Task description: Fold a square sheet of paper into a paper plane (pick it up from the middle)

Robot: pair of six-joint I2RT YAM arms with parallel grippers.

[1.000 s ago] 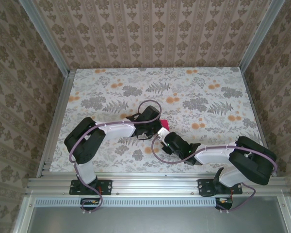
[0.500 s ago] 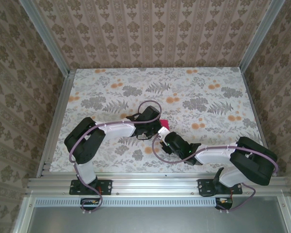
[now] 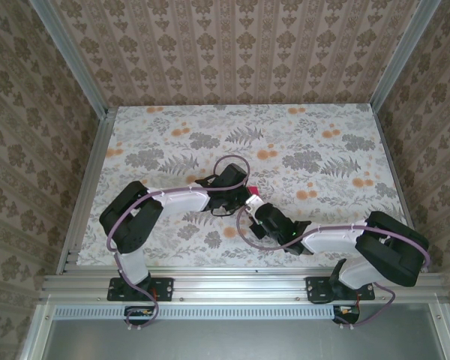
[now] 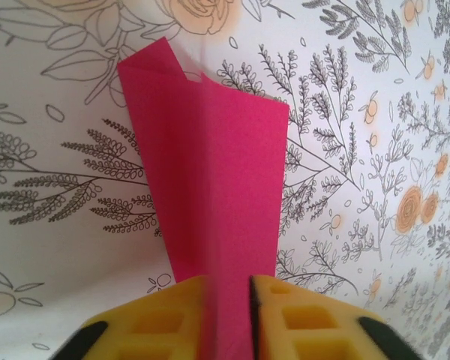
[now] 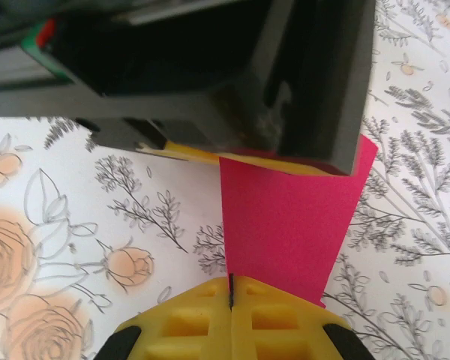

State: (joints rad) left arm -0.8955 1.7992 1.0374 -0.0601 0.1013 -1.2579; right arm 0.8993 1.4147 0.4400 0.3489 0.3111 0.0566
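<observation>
The square sheet of paper (image 4: 210, 165) is magenta-pink and folded lengthwise into a narrow strip with a centre crease, held above the floral table. It runs back between the yellow pads (image 4: 300, 319) of my left gripper (image 4: 229, 300), which stand slightly apart around it. In the right wrist view the paper (image 5: 285, 217) spans from the left gripper's black body (image 5: 210, 67) down to my right gripper (image 5: 231, 289), whose jaws are pressed together with the paper's folded left edge at their seam. From above, a sliver of paper (image 3: 253, 193) shows between the left gripper (image 3: 244, 187) and the right gripper (image 3: 256, 204).
The floral tabletop (image 3: 307, 142) stretches behind and to both sides of the arms. Patterned walls and aluminium rails (image 3: 86, 187) bound it. The two wrists nearly touch at the table's middle, with purple cables looping beside them.
My left jaws have parted slightly from shut. My right jaws, a little open before, have closed at the paper's edge, and the right gripper has stayed in place.
</observation>
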